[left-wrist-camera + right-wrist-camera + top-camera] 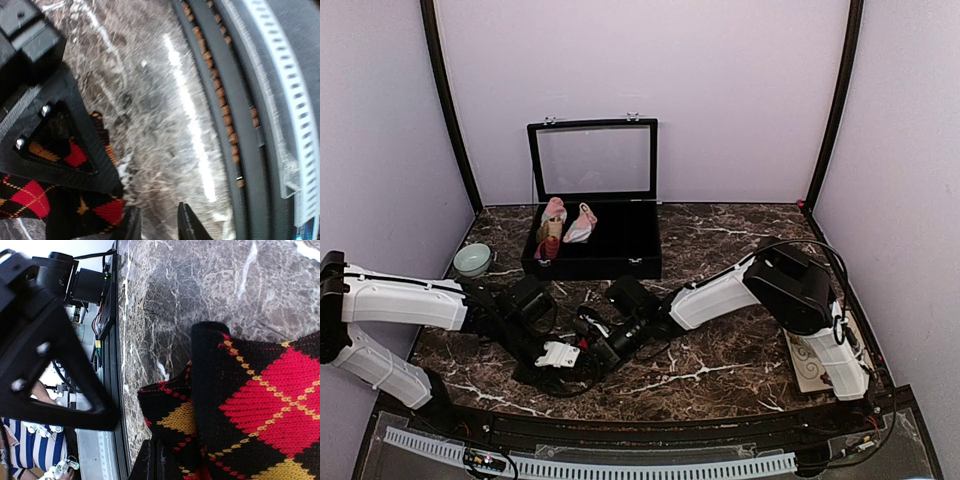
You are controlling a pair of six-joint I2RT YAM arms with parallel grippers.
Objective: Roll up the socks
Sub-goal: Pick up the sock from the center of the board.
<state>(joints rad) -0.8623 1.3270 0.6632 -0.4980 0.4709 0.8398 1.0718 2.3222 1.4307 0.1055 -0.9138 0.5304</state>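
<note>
Filling the right wrist view, the black argyle sock (260, 405) lies bunched on the marble table (720, 380), one fold of red and yellow diamonds standing over the rest. Its lower edge runs into the right gripper (152, 465), whose jaws are pressed together on the fabric. In the left wrist view the same sock shows through that gripper's triangular finger frame. The left gripper (160, 227) stands just beside it — jaws apart, bare marble between the tips, one fingertip close against the sock's edge. Seen from above, both grippers meet at the near middle of the table. The pink sock (582, 225) lies well apart, inside the open black case (620, 268) at the back, next to a pink-topped upright roll (551, 228). A pale green bowl (472, 260) sits left of the case — a patterned card (808, 368) lies near the right edge.
</note>
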